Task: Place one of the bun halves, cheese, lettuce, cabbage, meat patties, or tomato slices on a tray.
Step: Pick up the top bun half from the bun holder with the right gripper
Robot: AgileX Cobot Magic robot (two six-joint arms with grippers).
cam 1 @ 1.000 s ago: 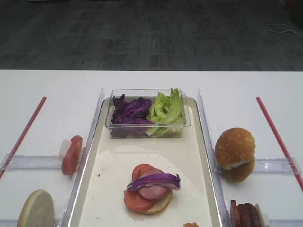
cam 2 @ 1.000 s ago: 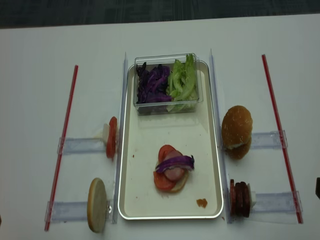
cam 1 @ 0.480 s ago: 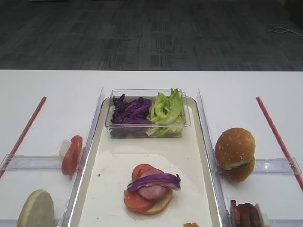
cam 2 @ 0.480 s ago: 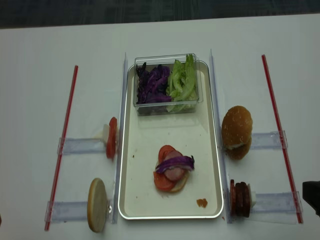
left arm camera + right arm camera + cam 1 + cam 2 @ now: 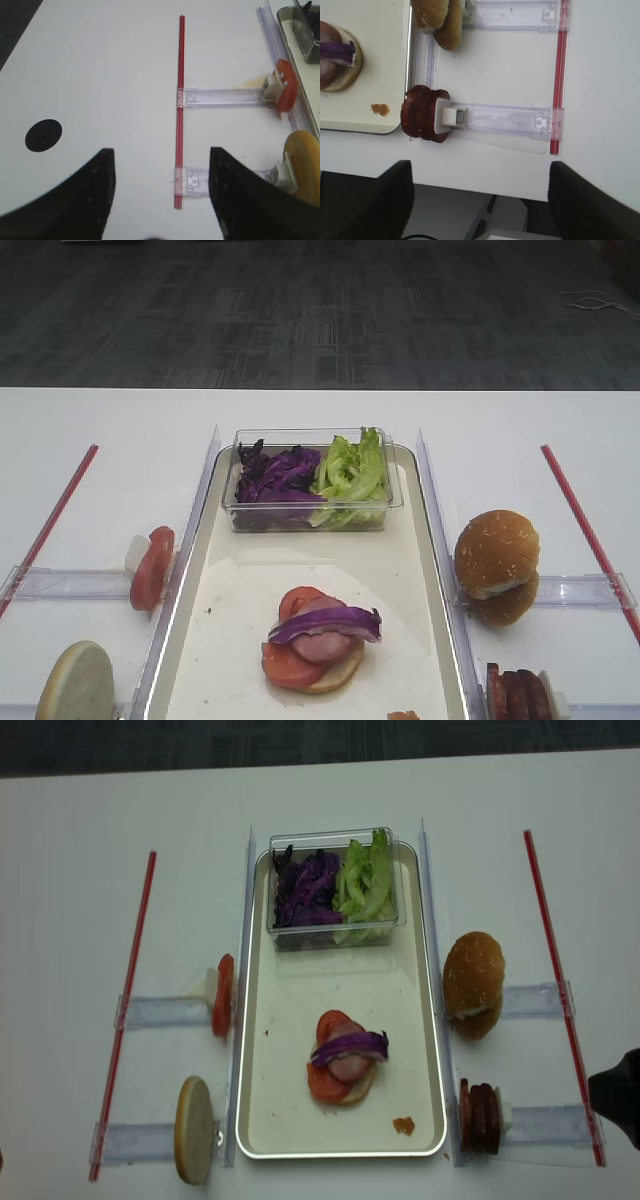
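The cream tray [image 5: 300,1010] holds a clear tub of purple cabbage [image 5: 277,475] and green lettuce [image 5: 352,472], plus a stack of bun base, tomato and a purple strip [image 5: 320,635]. Right of it are stacked sesame bun halves [image 5: 473,970] and upright meat patties [image 5: 420,120]. The tomato slices [image 5: 286,92] stand to its left. No cheese shows. My right gripper [image 5: 480,190] hangs open and empty over the table's right side, right of the patties. My left gripper [image 5: 161,170] is open and empty to the left of the left red strip.
A pale flat bun half [image 5: 195,1130] stands at the front left. Red strips [image 5: 548,950] and clear plastic holders [image 5: 505,120] flank the tray. An orange crumb [image 5: 403,1125] lies on the tray's front. A black round mark [image 5: 43,135] is on the table's left.
The dark shape of my right arm has come further into the overhead view from the right edge, toward the patties. The food has not moved.
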